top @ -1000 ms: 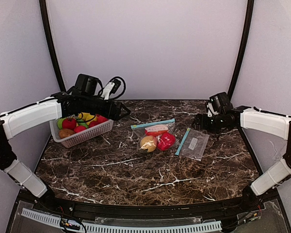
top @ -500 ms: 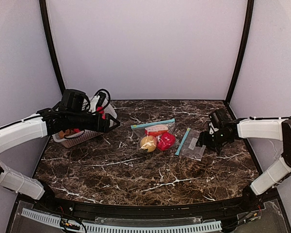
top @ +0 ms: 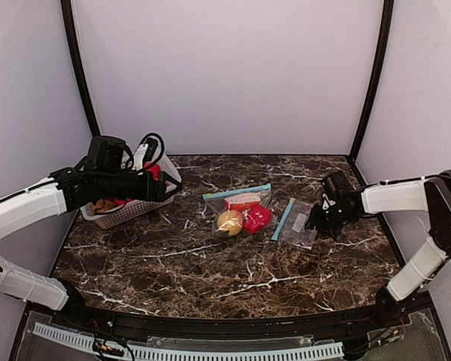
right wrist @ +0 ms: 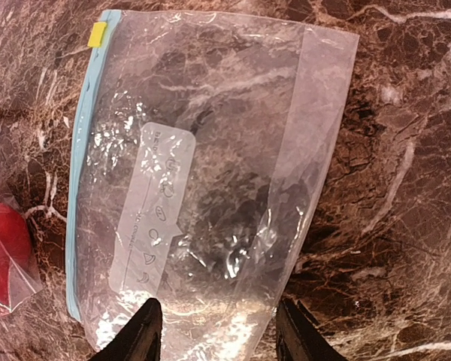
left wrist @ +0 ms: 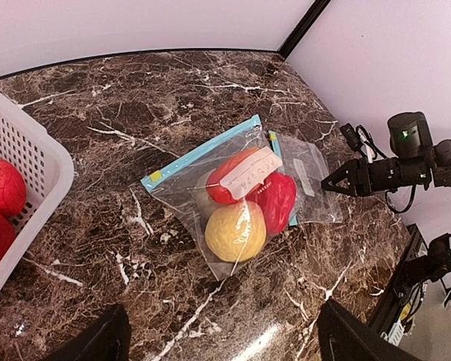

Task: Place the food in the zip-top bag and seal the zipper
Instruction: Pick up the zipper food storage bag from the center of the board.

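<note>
1. Filled bag [top: 240, 211]: a clear zip-top bag lying flat near the centre of the table [top: 210, 263]. Its blue zipper edge faces 12 o'clock. Its long axis runs from 9 to 3 o'clock, with the 3 o'clock end set slightly farther back.
2. Food [left wrist: 244, 207] inside it: a yellow piece [left wrist: 235, 230], a red piece [left wrist: 276, 200] and an orange-red piece [left wrist: 224, 183], all touching.
3. Basket [top: 133, 214]: white lattice, at 9 o'clock of the filled bag. It holds more red pieces, mostly hidden under the left arm.
4. Empty bag [right wrist: 210, 150]: clear and flat, just beside the filled bag at 3 o'clock. Its blue zipper edge faces 9 o'clock. Its long axis runs from 1 to 7 o'clock, with a yellow tab [right wrist: 98, 34] at the 1 o'clock end.
5. Writing: there is a white label on each bag. The filled bag's carries handwriting, the empty bag's carries small print, and neither can be read.
6. Left gripper [left wrist: 225, 346]: above the basket's 3 o'clock end and aimed at the filled bag. Its fingers are spread wide with nothing between them.
7. Right gripper [right wrist: 218, 335]: over the empty bag's 3 o'clock edge. Its fingers stand apart, straddling the bag without pinching it, and whether they touch it cannot be told.
8. Change since a second ago: the right gripper has come from 1 o'clock of the empty bag to stand over it. The left arm has drawn back toward 9 o'clock and covers more of the basket. Both bags are unmoved.
</note>
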